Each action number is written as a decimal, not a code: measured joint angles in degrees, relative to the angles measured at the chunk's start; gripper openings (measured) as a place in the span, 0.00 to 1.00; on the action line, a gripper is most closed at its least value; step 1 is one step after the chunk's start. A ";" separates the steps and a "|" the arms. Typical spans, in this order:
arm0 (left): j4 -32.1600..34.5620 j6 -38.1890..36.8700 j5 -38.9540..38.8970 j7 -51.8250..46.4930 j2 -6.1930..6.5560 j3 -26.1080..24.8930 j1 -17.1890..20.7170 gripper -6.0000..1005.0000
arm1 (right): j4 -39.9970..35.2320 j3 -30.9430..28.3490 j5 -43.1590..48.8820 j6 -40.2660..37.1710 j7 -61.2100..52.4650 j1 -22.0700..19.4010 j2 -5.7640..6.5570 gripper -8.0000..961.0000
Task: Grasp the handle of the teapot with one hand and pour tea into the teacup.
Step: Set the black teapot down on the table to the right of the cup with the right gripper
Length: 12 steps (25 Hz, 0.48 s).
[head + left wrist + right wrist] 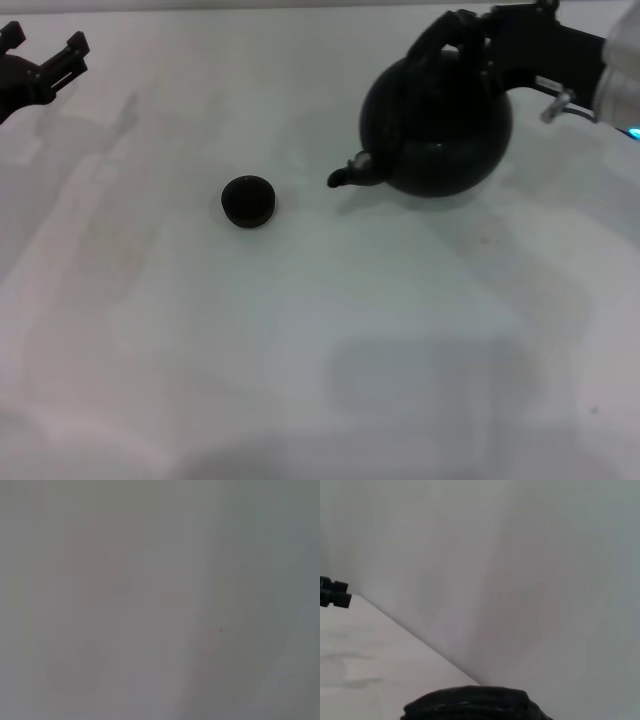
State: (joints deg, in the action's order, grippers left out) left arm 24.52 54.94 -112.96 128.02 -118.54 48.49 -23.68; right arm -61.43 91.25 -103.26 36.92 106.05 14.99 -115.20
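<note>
My left hand (45, 62) sits at the far left edge of the pale, smooth counter (300, 350), its black fingers spread apart and holding nothing. Right of it, near the middle, the teacup (248, 201) rests on the counter: small, low, round, matte black. Further right hangs the teapot (437, 125), a big round black pot with a faint sheen, its short curved spout (350, 174) pointing toward the teacup but well apart from it. My right hand (478, 55) is closed around the arched, ribbed handle (445, 45) at the top; from the wrist, the handle (472, 705) shows as a dark, ridged band.
</note>
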 joint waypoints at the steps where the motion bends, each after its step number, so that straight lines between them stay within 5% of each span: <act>1: 0.01 -0.38 0.05 0.01 0.00 0.04 -0.19 0.89 | 0.00 -0.71 0.11 0.58 0.00 -0.31 0.08 0.12; 12: 0.18 -1.51 0.21 0.32 0.08 0.12 -1.07 0.89 | 3.10 -15.18 0.50 19.17 2.72 -5.81 0.15 0.12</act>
State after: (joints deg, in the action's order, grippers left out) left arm 24.70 53.44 -112.76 128.34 -118.45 48.61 -24.75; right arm -58.32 76.07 -102.76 56.10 108.77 9.18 -115.05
